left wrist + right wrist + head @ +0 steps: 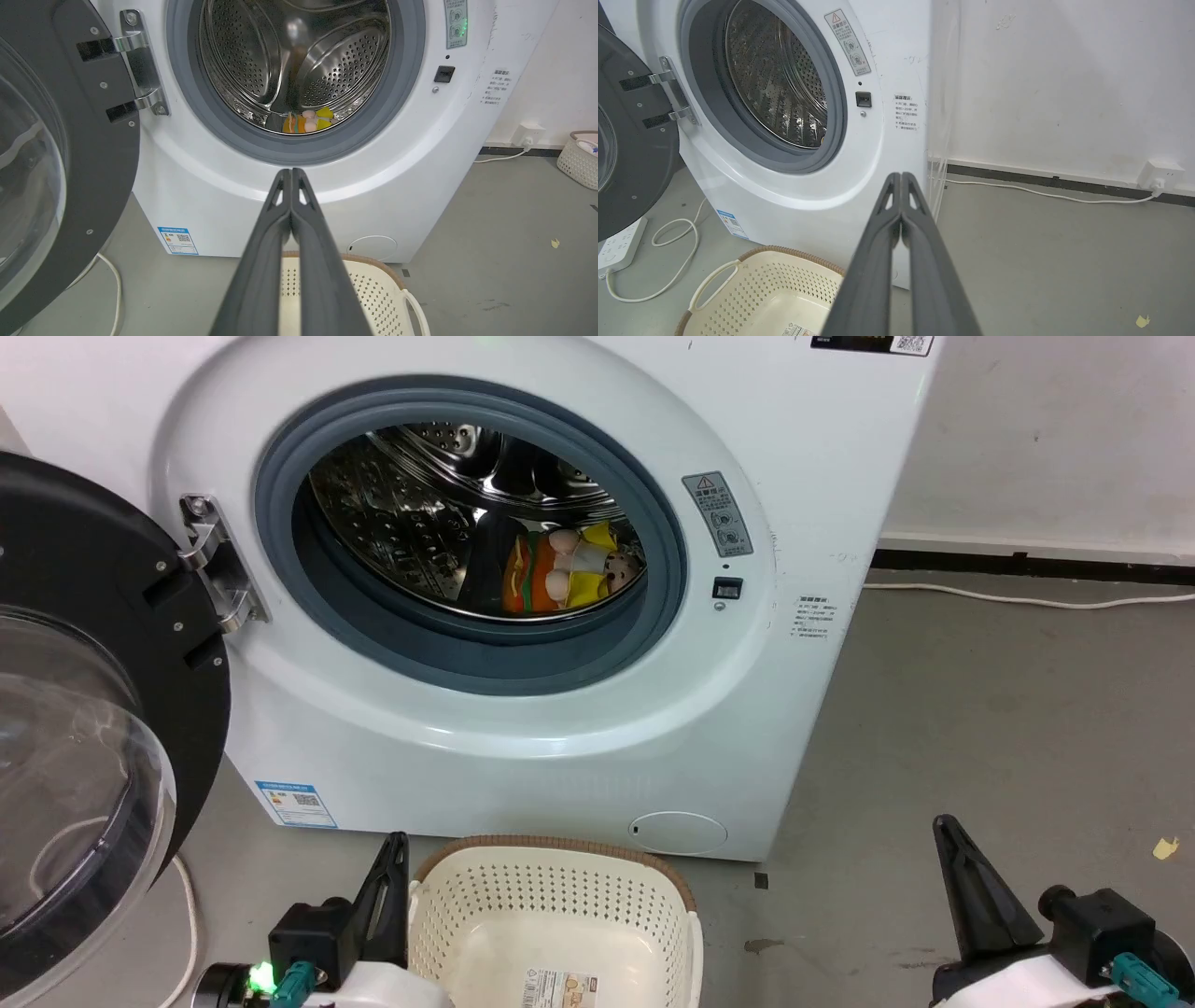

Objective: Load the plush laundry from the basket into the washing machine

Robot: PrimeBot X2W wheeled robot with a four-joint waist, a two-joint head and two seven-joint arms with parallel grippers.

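The plush laundry (560, 569) lies inside the steel drum of the white washing machine (523, 737), orange and yellow against the metal; the left wrist view shows the plush laundry (308, 121) low in the drum. The black-framed door (84, 728) stands swung open to the left. On the floor before the washer sits the cream basket (560, 933) with only a paper label on its bottom. My left gripper (397, 845) is shut, just left of the basket's rim. My right gripper (945, 826) is shut, low at the right above the floor. Both hold nothing.
A white cable (1027, 597) runs along the wall's foot at the right to a plug (1160, 175). A power strip (619, 245) and looped cord lie under the open door. A second pale basket (579, 158) stands far right. Grey floor spreads to the washer's right.
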